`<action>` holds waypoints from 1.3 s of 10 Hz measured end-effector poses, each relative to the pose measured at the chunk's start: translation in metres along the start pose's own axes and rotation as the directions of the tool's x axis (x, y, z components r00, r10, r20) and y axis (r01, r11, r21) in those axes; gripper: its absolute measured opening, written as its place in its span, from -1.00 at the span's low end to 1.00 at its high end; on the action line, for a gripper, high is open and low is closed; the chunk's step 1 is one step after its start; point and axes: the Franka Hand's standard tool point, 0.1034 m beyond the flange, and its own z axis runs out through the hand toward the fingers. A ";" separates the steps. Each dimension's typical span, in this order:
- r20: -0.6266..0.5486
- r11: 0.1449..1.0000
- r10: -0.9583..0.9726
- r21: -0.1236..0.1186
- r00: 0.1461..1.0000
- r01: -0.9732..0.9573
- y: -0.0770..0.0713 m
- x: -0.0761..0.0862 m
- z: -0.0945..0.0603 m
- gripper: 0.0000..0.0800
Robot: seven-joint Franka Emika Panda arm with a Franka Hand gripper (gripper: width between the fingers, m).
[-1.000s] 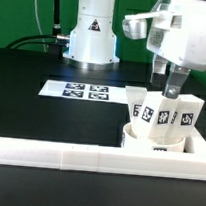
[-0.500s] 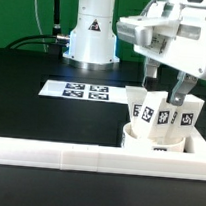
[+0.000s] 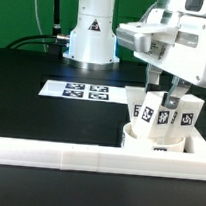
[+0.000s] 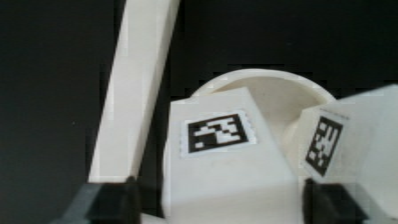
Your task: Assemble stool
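Three white legs with black-and-white tags stand upright on the round white seat (image 3: 138, 144) at the exterior view's right. My gripper (image 3: 163, 93) has come down over the middle leg (image 3: 165, 116), one finger on each side of its top. In the wrist view that leg (image 4: 222, 135) fills the space between the fingers (image 4: 116, 200). One pad lies against it and a thin dark strip shows at the other, so a firm grip does not show. A second leg (image 4: 329, 140) stands close beside it, and the seat (image 4: 267, 80) curves behind them.
The long white L-shaped rail (image 3: 77, 157) runs along the front and up the right side, boxing in the seat; in the wrist view the rail (image 4: 139, 90) passes beside the seat. The marker board (image 3: 82, 90) lies on the black table, before the arm's base (image 3: 93, 35).
The gripper has come down onto the middle leg. Its fingers have drawn in from wide apart to close about that leg.
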 end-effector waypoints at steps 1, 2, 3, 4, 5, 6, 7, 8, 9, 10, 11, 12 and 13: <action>0.000 1.000 0.002 0.001 1.000 -0.002 0.000 -0.001 0.000 -0.01; 0.000 1.000 0.017 0.001 1.000 -0.017 0.000 -0.001 0.000 -0.17; 0.000 0.999 0.042 0.001 0.999 -0.042 0.000 -0.001 0.000 -0.17; 0.000 0.999 0.043 0.001 0.999 -0.043 0.000 -0.002 0.000 -0.17; -0.001 0.998 0.064 0.001 0.998 -0.064 0.000 -0.001 0.000 -0.17; -0.002 0.976 0.219 0.007 0.976 -0.219 -0.001 -0.001 0.001 -0.17; 0.003 0.939 0.344 0.016 0.939 -0.344 -0.003 -0.002 0.001 -0.17; 0.011 0.906 0.421 0.030 0.907 -0.421 -0.004 -0.001 0.001 -0.16; 0.009 0.827 0.562 0.036 0.827 -0.562 -0.004 -0.001 0.001 -0.16; 0.008 0.773 0.633 0.039 0.774 -0.633 -0.004 0.000 0.001 -0.16; 0.009 0.659 0.751 0.047 0.660 -0.750 -0.004 0.001 0.001 -0.16; 0.010 0.544 0.839 0.043 0.545 -0.838 -0.002 0.004 0.001 -0.16; 0.010 0.525 0.851 0.042 0.525 -0.850 -0.002 0.004 0.000 -0.16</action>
